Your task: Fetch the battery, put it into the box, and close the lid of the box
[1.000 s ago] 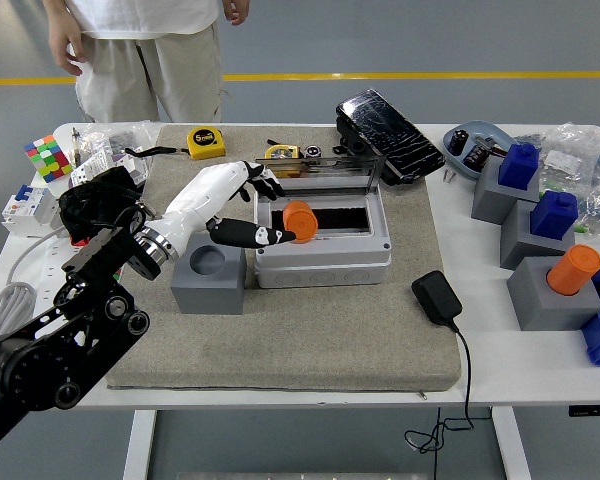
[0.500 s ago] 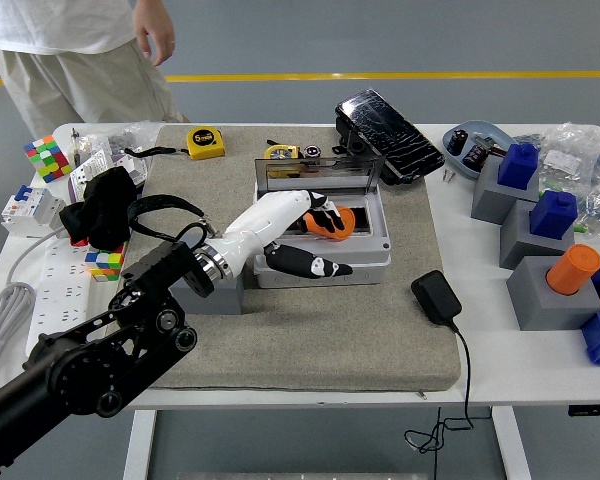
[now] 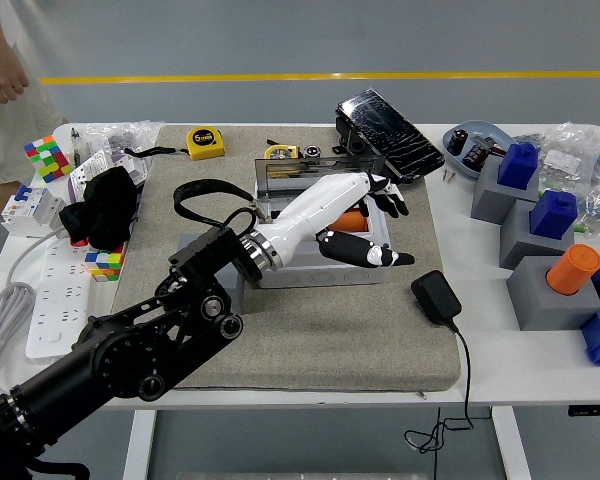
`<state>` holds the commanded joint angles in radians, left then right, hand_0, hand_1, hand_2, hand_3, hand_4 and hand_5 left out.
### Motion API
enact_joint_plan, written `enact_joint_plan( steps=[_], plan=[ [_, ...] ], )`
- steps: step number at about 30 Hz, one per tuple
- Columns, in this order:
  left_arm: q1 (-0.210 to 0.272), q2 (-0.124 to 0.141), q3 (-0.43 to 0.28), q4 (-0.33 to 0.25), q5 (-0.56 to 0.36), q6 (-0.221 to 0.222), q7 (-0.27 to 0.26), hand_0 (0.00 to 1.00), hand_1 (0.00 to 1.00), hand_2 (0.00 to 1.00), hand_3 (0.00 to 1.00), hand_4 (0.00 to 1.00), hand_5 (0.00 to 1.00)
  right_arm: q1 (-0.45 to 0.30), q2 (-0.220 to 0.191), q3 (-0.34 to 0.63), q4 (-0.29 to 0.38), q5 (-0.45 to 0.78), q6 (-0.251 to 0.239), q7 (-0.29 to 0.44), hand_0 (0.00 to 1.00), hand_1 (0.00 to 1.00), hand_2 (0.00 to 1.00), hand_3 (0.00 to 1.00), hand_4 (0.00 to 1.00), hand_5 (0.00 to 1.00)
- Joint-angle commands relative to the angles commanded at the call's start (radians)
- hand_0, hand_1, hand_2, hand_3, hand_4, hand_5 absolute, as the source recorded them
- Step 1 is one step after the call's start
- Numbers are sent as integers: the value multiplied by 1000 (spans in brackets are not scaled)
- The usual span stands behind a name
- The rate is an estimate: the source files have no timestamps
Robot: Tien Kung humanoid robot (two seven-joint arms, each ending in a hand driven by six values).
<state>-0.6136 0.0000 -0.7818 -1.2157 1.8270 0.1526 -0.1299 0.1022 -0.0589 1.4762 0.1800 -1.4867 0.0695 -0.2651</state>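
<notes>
An orange battery (image 3: 352, 220) lies inside the open grey box (image 3: 320, 272) at the middle of the mat, mostly hidden under my left hand. Its clear lid (image 3: 310, 172) stands upright along the box's far edge. My left hand (image 3: 395, 230) hovers over the right half of the box with black fingers (image 3: 388, 195) spread and the thumb pointing right; it holds nothing. The black left arm reaches in from the lower left across the box's front.
A black power adapter (image 3: 435, 297) with its cable lies right of the box. A yellow tape measure (image 3: 205, 142) and a black device (image 3: 388, 122) lie behind it. Grey blocks with blue and orange parts (image 3: 570, 268) stand right. A person's hand (image 3: 5, 80) shows top left.
My left hand has swept right over the box and let go of the orange battery, which now lies inside. The person has walked off to the left.
</notes>
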Motion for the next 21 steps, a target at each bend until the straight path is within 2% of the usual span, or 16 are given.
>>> enact_joint_plan(
  steps=[1, 2, 8, 9, 13, 14, 20, 21],
  plan=[
    [-9, 0, -13, 4, 9, 1, 2, 471, 646, 633, 681, 998, 461, 0, 0, -1, 0, 0, 0, 0, 644, 649, 658, 579, 982, 581],
    [-17, 0, -24, 7, 17, 1, 5, 775, 813, 786, 801, 998, 498, 1, 0, -2, 0, 1, 0, 0, 646, 649, 658, 579, 982, 580],
    [-46, 0, -82, 42, 59, -21, 62, 775, 813, 786, 801, 998, 498, 2, -1, -13, 0, 12, 0, 3, 646, 649, 658, 579, 982, 580],
    [-47, 0, -88, 48, 64, -28, 76, 833, 857, 838, 851, 998, 560, 2, -1, -14, 0, 13, 0, 3, 643, 649, 658, 579, 982, 581],
    [-44, 0, -94, 67, 84, -65, 135, 833, 857, 838, 851, 998, 560, 1, -1, -13, 0, 14, 0, 3, 643, 649, 658, 579, 982, 581],
    [-44, 0, -95, 69, 86, -74, 144, 775, 842, 813, 828, 998, 576, 0, -1, -12, 0, 13, -1, 2, 643, 649, 658, 579, 982, 581],
    [-41, 7, -92, 52, 96, -121, 207, 775, 842, 813, 828, 998, 576, -7, -5, -47, 0, 48, -1, 14, 643, 649, 658, 579, 982, 581],
    [-40, 10, -91, 43, 96, -130, 220, 696, 785, 773, 800, 998, 598, -8, -7, -58, 0, 59, -1, 17, 645, 649, 658, 579, 982, 580]
  ],
)
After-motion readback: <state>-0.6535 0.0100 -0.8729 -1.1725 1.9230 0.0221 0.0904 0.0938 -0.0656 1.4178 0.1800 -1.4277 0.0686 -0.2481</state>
